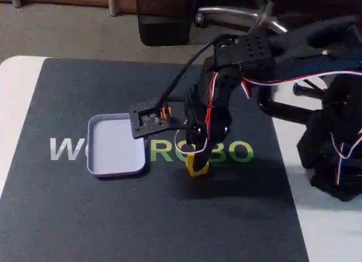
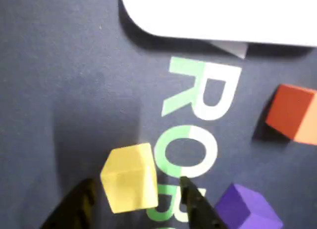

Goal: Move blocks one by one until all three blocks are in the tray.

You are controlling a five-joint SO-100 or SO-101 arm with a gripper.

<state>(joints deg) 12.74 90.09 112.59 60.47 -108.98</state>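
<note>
Here, in the fixed view: arm bent low over the dark mat (image 1: 85, 217), gripper (image 1: 198, 160) down at the yellow block (image 1: 197, 167), which sits on the mat's green lettering to the right of the tray (image 1: 116, 144). Tray empty as far as this angle shows; none of the three blocks delivered yet, by the look of it. Jaw gap hidden by the arm's own bulk from here. Then the wrist view: gripper (image 2: 136, 202) open, dark fingers either side of the yellow block (image 2: 130, 177) — right finger standing off a little, left finger close beside the block, no squeeze evident, nothing held. Block turned slightly askew to the fingers, so best to nudge left and centre before closing, then settle a touch lower and shut on flat faces rather than a corner; probably a firm, slow close, since a small cube pinched on an edge tends to twist out. Also revealed here and masked by the arm in the fixed view: purple block (image 2: 247, 209) just beside the right finger — a risk of brushing it — and orange block (image 2: 293, 113) farther right, with the tray (image 2: 223, 16) rim ahead across the top.
</note>
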